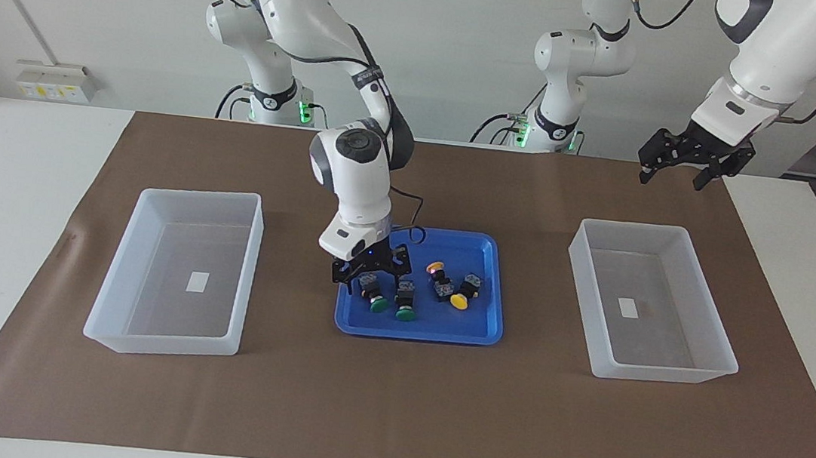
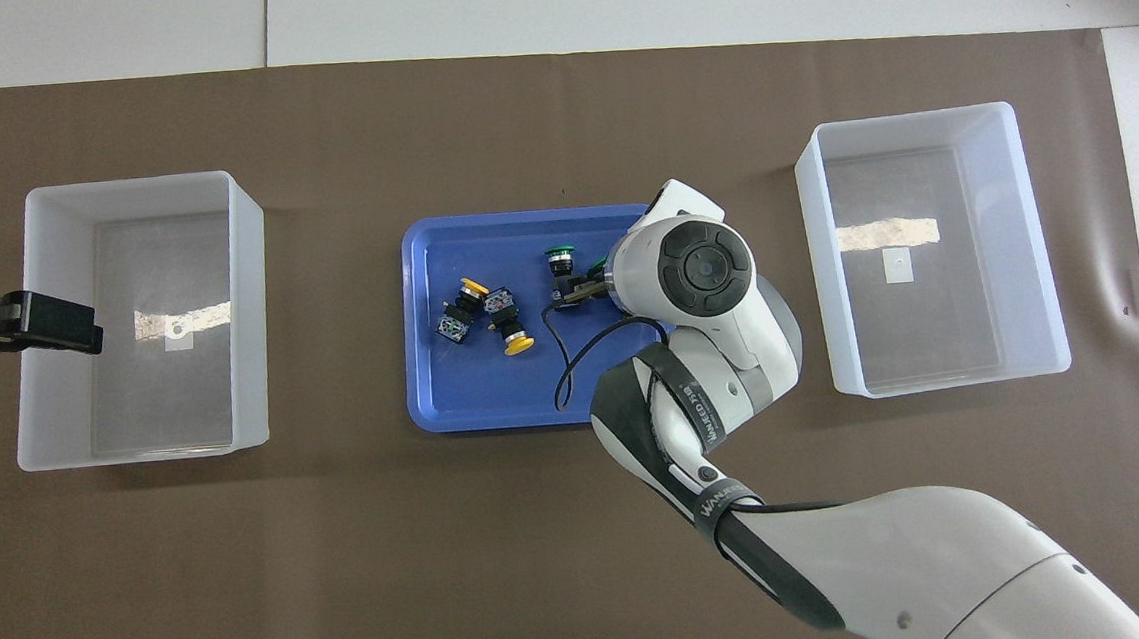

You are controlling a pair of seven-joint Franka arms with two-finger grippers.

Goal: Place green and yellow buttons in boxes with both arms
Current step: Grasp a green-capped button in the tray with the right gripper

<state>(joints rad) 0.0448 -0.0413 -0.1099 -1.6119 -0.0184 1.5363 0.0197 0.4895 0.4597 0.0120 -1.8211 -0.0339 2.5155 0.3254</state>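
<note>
Both boxes are standing empty on the brown-papered surface (image 1: 389, 409): one box (image 1: 176, 273) toward the right arm's end, the other box (image 1: 654, 304) toward the left arm's end. Between them the blue tray (image 1: 419, 329) is holding all four buttons, so no placement is done yet and four are left. The two green buttons are lying side by side, one green button (image 1: 374, 292) at the tray's end toward the right arm and the second green button (image 1: 404, 301) just beside it; the two yellow buttons, one yellow button (image 1: 438, 275) and the other yellow button (image 1: 463, 294), are resting close together toward the left arm's end of the tray. The right gripper (image 1: 367, 274) is hanging low over the first green button, fingers spread to either side of it and pinching nothing. The left gripper (image 1: 676, 166) is waiting in the air, fingers spread and empty, over the second box.
</note>
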